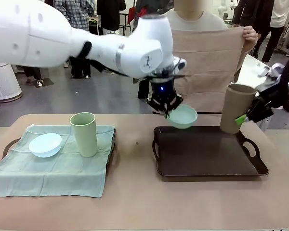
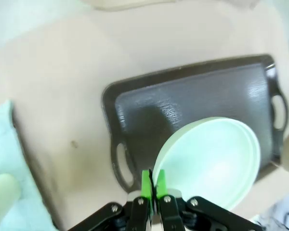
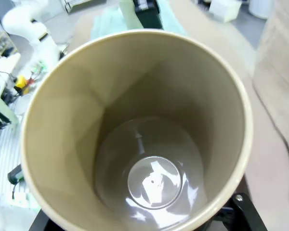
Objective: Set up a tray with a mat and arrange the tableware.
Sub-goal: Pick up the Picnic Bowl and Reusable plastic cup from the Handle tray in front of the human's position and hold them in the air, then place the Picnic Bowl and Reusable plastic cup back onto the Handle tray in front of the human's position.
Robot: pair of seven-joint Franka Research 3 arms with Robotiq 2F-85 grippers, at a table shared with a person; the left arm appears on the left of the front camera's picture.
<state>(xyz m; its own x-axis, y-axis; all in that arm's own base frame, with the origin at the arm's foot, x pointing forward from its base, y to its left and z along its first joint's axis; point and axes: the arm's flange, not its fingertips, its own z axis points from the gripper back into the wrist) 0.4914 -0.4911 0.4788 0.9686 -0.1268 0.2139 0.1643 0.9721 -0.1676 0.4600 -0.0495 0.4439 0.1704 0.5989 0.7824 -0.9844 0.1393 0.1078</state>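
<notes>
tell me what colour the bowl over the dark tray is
Mint green; the bowl shows best in the left wrist view, held at its rim above the tray.

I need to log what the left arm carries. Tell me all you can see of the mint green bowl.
The mint green bowl is small, round, matte, shallow and empty. It hangs tilted above the dark tray's far left corner, clear of its floor. The left tool pinches its rim between green pads; nothing else touches it.
</notes>
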